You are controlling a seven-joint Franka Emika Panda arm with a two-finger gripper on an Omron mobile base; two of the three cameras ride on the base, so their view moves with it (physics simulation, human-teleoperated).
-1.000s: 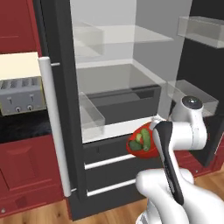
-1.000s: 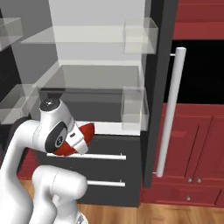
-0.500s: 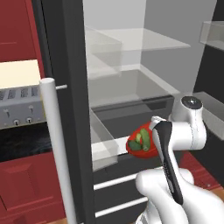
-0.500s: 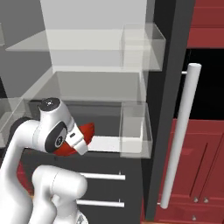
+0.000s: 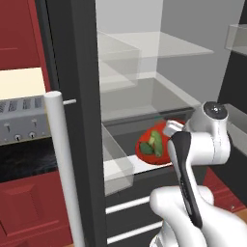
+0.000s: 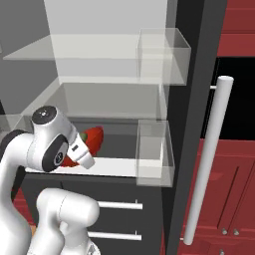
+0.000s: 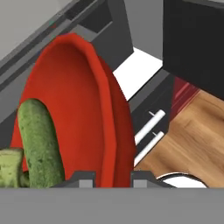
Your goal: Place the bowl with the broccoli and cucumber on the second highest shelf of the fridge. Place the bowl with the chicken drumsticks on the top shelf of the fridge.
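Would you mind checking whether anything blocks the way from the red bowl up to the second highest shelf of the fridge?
Nothing visible does. The gripper holds the red bowl low at the open fridge; the second highest shelf above it is bare, its front edge unobstructed, the door bin off to the side.

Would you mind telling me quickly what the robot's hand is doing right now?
Hand: closed on the rim of the red bowl, holding it in front of the open fridge.
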